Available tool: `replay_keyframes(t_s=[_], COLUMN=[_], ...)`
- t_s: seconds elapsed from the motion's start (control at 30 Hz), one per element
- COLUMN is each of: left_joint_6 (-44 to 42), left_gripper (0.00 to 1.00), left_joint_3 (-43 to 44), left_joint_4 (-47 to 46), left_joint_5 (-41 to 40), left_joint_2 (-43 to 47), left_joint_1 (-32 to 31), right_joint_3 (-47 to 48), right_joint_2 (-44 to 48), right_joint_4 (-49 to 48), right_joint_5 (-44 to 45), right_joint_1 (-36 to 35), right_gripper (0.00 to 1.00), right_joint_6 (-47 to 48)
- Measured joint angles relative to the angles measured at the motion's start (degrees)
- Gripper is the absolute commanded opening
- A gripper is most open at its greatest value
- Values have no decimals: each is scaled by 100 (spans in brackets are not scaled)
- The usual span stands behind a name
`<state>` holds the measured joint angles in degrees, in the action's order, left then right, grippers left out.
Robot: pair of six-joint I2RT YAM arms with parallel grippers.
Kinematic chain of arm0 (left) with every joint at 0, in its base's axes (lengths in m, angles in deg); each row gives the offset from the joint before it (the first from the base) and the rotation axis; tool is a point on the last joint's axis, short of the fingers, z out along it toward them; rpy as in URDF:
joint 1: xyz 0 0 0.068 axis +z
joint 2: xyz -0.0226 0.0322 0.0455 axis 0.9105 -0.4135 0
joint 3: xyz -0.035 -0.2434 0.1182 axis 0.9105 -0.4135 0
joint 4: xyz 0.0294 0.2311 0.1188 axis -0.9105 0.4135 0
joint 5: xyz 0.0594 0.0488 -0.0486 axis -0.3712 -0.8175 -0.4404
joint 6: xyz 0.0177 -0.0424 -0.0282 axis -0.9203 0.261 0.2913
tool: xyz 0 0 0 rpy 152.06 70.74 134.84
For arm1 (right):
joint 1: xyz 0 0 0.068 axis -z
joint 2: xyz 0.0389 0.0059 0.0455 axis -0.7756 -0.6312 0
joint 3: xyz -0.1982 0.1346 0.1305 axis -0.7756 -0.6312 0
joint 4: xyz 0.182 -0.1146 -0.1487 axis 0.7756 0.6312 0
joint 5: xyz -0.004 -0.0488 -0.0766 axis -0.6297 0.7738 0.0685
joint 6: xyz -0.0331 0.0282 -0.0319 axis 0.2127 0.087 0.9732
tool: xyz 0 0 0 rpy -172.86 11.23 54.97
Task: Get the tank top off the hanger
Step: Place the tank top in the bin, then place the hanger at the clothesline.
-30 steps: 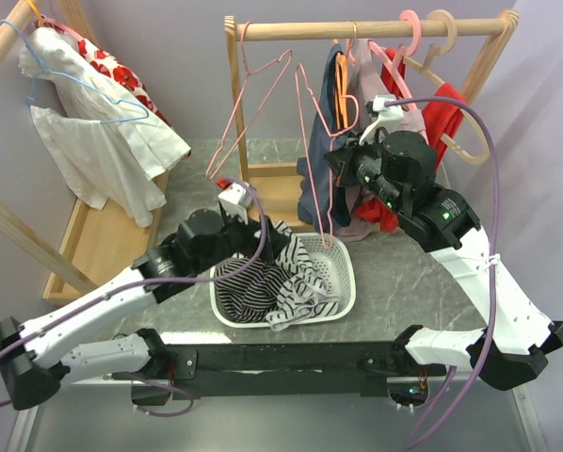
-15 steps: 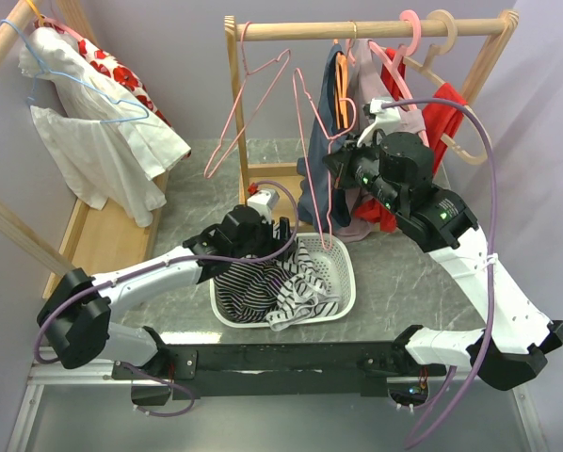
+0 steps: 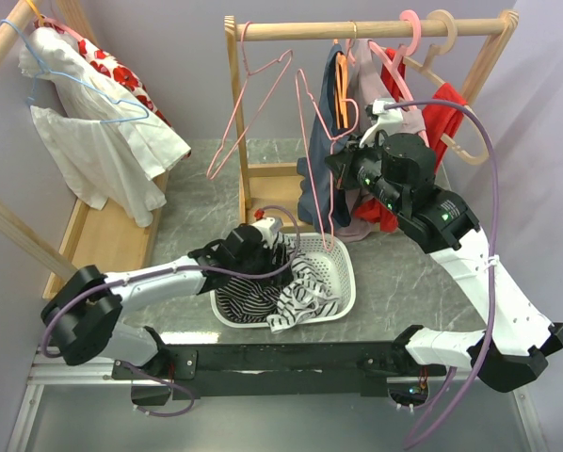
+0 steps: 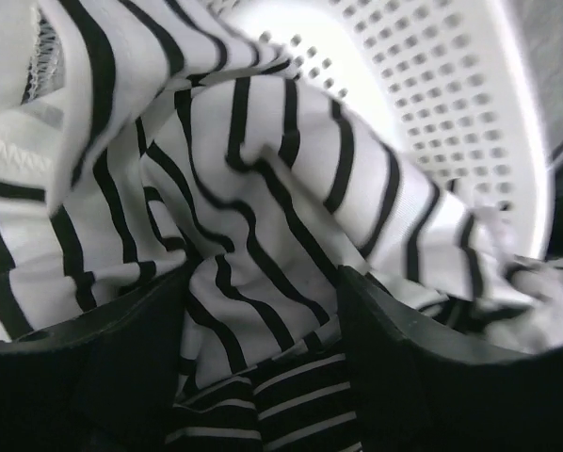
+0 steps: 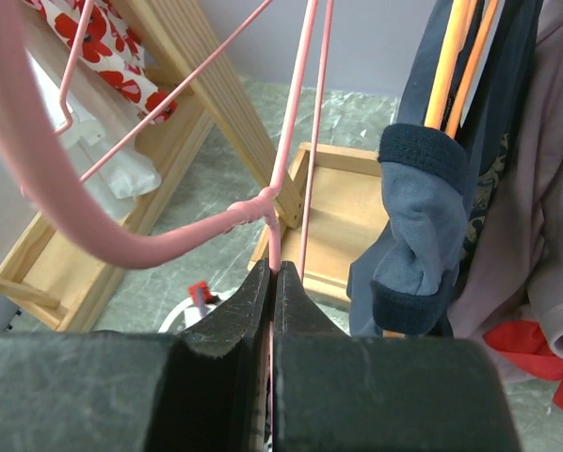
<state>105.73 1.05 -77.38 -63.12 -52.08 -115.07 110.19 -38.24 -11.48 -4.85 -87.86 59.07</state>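
left gripper (image 4: 263,330) blurred and dark at the bottom edge, striped tank top (image 4: 263,188) and basket (image 4: 451,113) cut off

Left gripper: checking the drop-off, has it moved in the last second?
Yes. The left gripper has moved right and down, from behind the basket's back-left corner into it, over the striped top.

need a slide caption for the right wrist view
Right wrist view: right jaws shut on the pink wire hanger just below its twist, navy garment hanging alongside.
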Motion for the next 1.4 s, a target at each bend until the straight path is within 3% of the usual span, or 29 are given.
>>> replay_keyframes(t_s=[0.23,0.43,0.77,0.93,1.07,1.3,1.4], left_joint_6=[76,111,50,-20,-125,-332,-369], left_gripper=[73,78,84,85,85,85,85], left_joint_3=[356,706,448,197,264,879,977], left_joint_4=[157,492,881,1071,1261,1456,1447], left_joint_5=[68,-140,-828,-1080,-1152,-1187,-1176], left_joint_2=[-1113,-1165,837,1515,1517,1279,1204], left_joint_1=[-2,2,4,4,4,4,4], right_joint_3=[17,101,632,1261,2181,4802,4988], right_joint_2=[-136,-356,-658,-1217,-1853,-3305,-3436], right_joint_4=[4,70,234,448,861,1862,2052], right_joint_5=[-155,-262,-295,-278,-227,-122,-66], right_joint_1=[2,4,9,13,13,22,24], right_gripper=[0,0,0,0,0,0,0], right_joint_6=[0,2,-7,-50,-66,-13,35])
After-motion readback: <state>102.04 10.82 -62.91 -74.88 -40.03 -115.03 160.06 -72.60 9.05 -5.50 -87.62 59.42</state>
